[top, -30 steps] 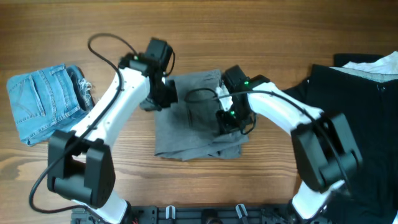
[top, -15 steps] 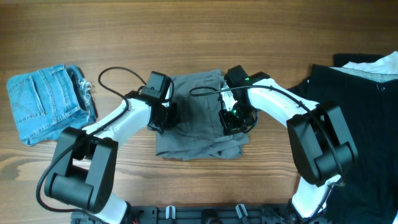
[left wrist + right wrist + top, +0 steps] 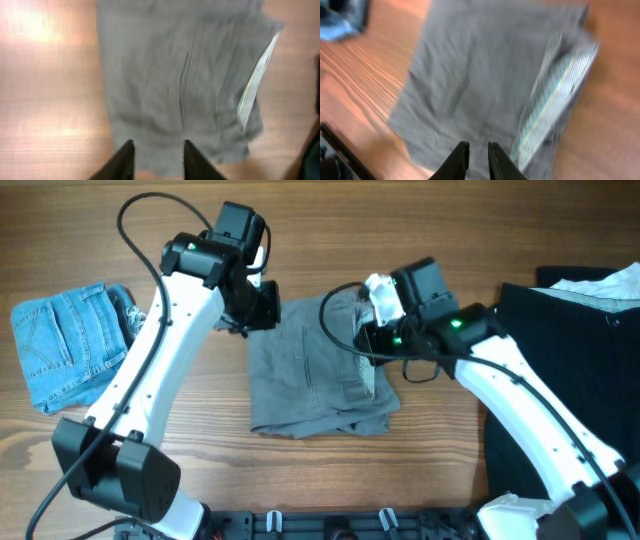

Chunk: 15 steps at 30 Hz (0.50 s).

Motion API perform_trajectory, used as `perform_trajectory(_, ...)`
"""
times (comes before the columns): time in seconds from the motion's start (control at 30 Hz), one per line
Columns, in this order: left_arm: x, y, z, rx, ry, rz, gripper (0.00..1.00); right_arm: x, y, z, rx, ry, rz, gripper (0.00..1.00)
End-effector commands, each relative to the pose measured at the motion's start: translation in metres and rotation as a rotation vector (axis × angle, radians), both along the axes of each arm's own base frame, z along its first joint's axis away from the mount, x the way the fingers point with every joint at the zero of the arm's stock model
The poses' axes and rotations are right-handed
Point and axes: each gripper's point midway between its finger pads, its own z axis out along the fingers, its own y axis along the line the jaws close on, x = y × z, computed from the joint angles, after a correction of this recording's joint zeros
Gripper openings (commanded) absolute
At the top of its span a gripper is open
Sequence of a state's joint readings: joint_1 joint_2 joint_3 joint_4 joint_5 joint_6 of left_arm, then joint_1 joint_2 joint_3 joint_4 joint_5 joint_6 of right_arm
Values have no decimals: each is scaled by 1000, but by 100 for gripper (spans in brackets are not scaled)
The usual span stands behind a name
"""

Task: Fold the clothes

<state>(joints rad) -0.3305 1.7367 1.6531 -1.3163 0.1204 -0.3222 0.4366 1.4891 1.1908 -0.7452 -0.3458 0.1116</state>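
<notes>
Soft, limp grey trousers (image 3: 310, 380) are best pinched at a corner edge, I judge; left pincer (image 3: 158, 156) stands partly open, right pincer (image 3: 477, 156) barely parted, both empty.

Work surface: a wooden table (image 3: 420, 240) of warm brown boards, the grain running left to right in the overhead view. A bright patch of reflected light lies on the wood in the left wrist view. Along the near edge runs a black rail (image 3: 330, 525) with small pale clips.
</notes>
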Motion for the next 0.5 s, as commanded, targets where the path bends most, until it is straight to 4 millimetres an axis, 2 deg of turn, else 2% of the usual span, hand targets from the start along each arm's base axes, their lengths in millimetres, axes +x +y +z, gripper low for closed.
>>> perform_trajectory(0.0,-31,-3,-12,34,126,45,32,21,7,3,25,-79,-5,17)
perform_trajectory(0.07,-47,-5,-27,58,187,69,29,35,11,-5,29,-111,-15,17)
perform_trajectory(0.17,-66,-7,-54,88,256,118,27,53,10,-32,-8,-94,-64,15)
perform_trajectory(0.2,-79,-12,-70,84,298,124,26,61,12,-54,-29,-76,-70,16)
perform_trajectory(0.3,-100,-21,-96,61,360,109,26,70,13,-84,-49,-42,-71,16)
perform_trajectory(0.33,-107,-20,-105,69,378,120,26,72,12,-100,-63,-22,-74,16)
perform_trajectory(0.4,-125,-17,-127,94,413,146,26,75,5,-126,-89,24,-91,16)
perform_trajectory(0.47,-133,-15,-143,92,422,151,25,77,-8,-147,-127,69,-151,17)
